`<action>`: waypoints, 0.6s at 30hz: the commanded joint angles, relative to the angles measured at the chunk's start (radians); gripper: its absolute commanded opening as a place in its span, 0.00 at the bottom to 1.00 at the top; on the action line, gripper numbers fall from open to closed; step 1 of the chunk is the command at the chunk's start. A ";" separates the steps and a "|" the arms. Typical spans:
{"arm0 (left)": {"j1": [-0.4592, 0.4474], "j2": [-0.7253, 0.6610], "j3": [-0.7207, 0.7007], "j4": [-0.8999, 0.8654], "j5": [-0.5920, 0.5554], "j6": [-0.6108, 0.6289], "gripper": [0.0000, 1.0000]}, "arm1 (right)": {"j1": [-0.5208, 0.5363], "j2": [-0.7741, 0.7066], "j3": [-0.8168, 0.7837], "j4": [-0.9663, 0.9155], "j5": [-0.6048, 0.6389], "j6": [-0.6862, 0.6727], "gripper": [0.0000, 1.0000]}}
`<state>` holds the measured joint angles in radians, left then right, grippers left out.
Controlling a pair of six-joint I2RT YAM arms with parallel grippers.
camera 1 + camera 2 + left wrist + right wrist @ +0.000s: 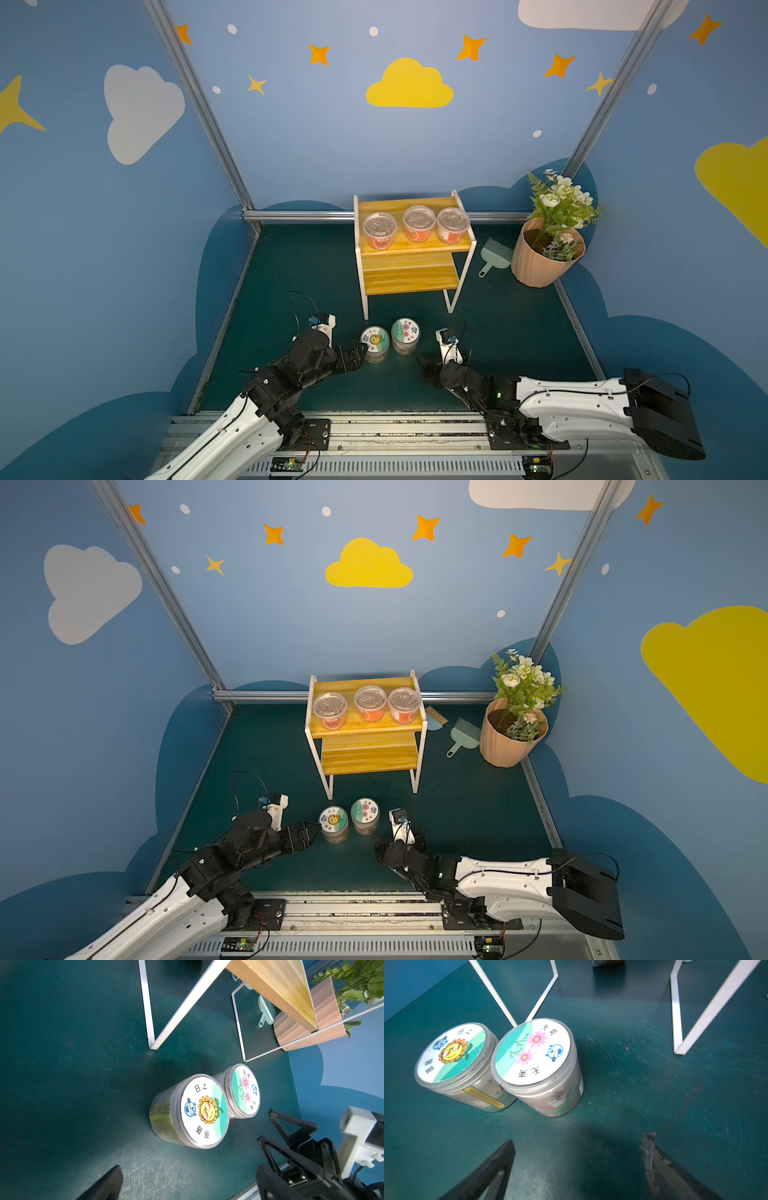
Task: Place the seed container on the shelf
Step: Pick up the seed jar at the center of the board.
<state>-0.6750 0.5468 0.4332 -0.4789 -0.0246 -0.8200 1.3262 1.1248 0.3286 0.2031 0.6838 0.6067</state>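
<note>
Two seed containers stand upright on the scuffed dark green surface (291, 291), just beside each other. They are clear plastic cylinders with ribbed rims and flat round printed lids. The sunflower-lid seed container (375, 340) is at 9 o'clock of the pink-flower-lid seed container (405, 333). Both sit near the front legs of the shelf (409, 274), which rises at 12 o'clock. The shelf has glossy yellow-orange planks in a thin white frame. Its top tier carries three clear lidded cups (417, 224) in a row, and its lower plank lies bare. Open surface runs wide at 9 o'clock of the shelf. At its 3 o'clock sit a mint dustpan (494, 255) and a fluted peach flowerpot (544, 259).

The left end effector (360, 355) sits low at 9 o'clock of the sunflower-lid seed container, right at its lid edge, jaws apart. The right end effector (579, 1140) lies at 5 o'clock of the pink-flower-lid seed container, clear of it. Its black fingers are spread wide with only bare surface between them.
</note>
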 commanded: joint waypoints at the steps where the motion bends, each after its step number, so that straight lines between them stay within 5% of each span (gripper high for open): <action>1: -0.007 0.003 -0.010 0.067 0.009 -0.011 1.00 | -0.001 0.061 -0.014 0.205 -0.003 -0.100 0.97; 18: -0.052 0.027 -0.046 0.147 -0.053 -0.022 1.00 | -0.022 0.465 0.005 0.712 -0.007 -0.266 0.98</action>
<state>-0.7212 0.5804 0.3977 -0.3508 -0.0505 -0.8398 1.3144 1.5448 0.3271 0.7662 0.6685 0.3988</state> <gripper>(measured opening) 0.998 0.980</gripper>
